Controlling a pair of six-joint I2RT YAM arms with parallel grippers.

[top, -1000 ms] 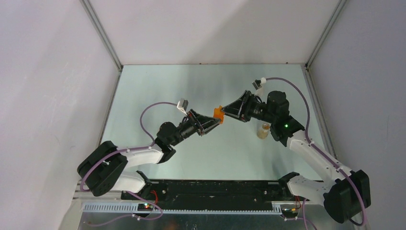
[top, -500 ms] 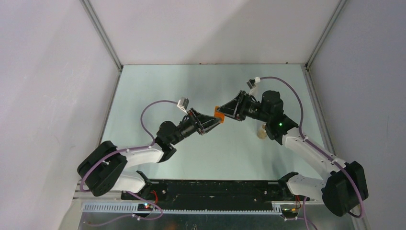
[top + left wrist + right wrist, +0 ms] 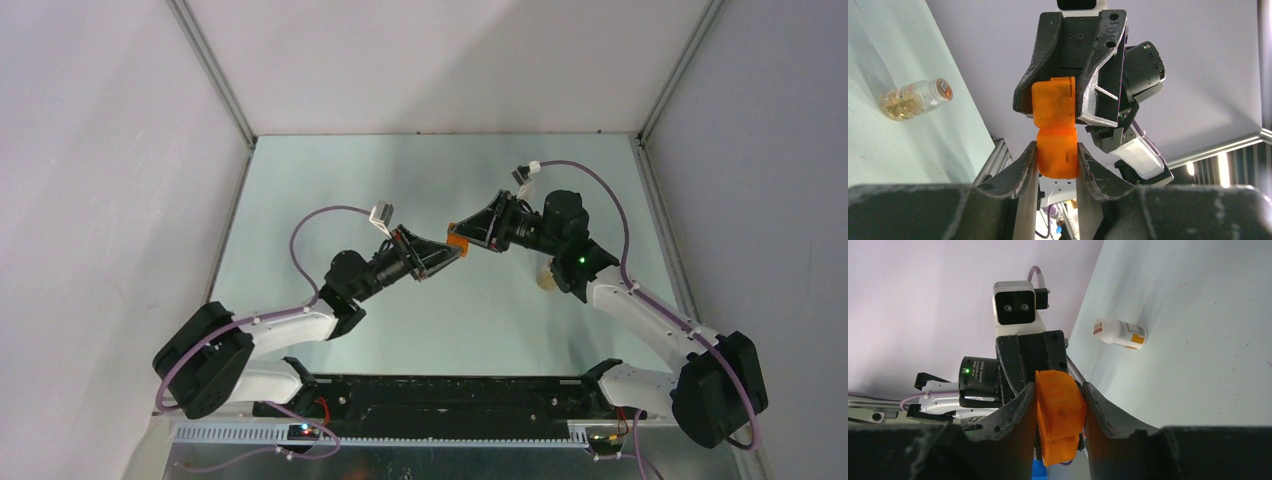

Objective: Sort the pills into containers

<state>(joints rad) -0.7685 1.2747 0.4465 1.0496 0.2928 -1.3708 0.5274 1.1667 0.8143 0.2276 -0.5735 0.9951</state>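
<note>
A small orange pill container [image 3: 458, 238] is held in the air above the table's middle, gripped from both sides. My left gripper [image 3: 452, 250] is shut on its near end; in the left wrist view [image 3: 1057, 152] the orange container [image 3: 1054, 150] sits between my fingers. My right gripper [image 3: 466, 232] is shut on the other end; in the right wrist view [image 3: 1059, 395] the orange container [image 3: 1060, 415] fills the gap. A clear pill bottle [image 3: 549, 276] with a white cap stands upright on the table, partly under my right arm.
The bottle also shows in the left wrist view [image 3: 915, 99]; the right wrist view [image 3: 1120, 333] shows another, white bottle. The pale green table [image 3: 330, 180] is walled by white panels at the back and both sides. A black rail [image 3: 450, 395] runs along the near edge.
My right arm has swung a little to the left and now covers more of the bottle. The orange container stays held between both grippers, almost in the same place.
</note>
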